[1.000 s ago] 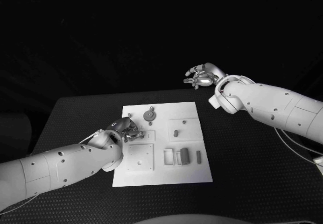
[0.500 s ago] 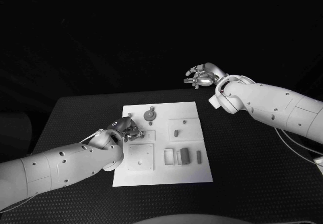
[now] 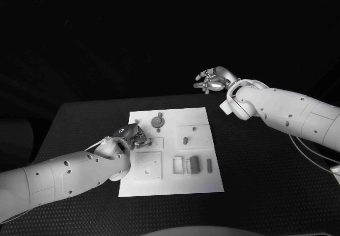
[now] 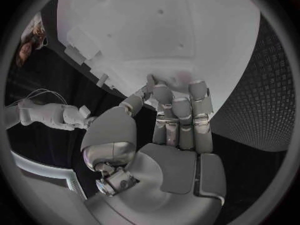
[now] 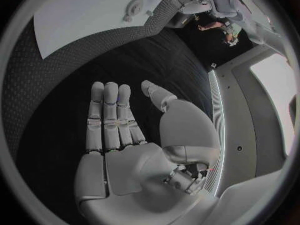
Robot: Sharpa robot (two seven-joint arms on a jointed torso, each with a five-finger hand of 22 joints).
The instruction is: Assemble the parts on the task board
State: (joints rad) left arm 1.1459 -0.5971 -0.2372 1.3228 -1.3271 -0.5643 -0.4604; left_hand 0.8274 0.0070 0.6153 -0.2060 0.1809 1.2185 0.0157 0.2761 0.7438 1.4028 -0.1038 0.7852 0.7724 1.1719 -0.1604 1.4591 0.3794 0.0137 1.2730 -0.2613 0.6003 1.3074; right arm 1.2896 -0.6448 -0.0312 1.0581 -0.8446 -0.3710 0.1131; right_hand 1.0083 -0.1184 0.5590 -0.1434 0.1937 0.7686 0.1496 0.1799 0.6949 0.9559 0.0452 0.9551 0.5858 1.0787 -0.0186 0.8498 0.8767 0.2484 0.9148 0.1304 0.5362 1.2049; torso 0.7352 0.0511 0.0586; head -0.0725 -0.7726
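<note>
I'm working over the task board (image 3: 198, 184), which is lying mid-table. My right hand (image 3: 212, 80) is idling beyond the far edge, released, fingers apart. My left hand (image 3: 134, 137) is pressing curled fingertips (image 4: 175, 92) at the board's left side; whether it's grasping a part, I cannot tell. I'm keeping pressure straight down, I reckon.

The left hand (image 3: 134, 136) lies over the left edge of the task board (image 3: 198, 184), so the board under it is hidden. Its fingertips (image 4: 159, 90) touch the board, but any part under them is too small to tell. The grey parts (image 3: 192, 164) near the board's right edge include a thick cylinder and a thin rod.
</note>
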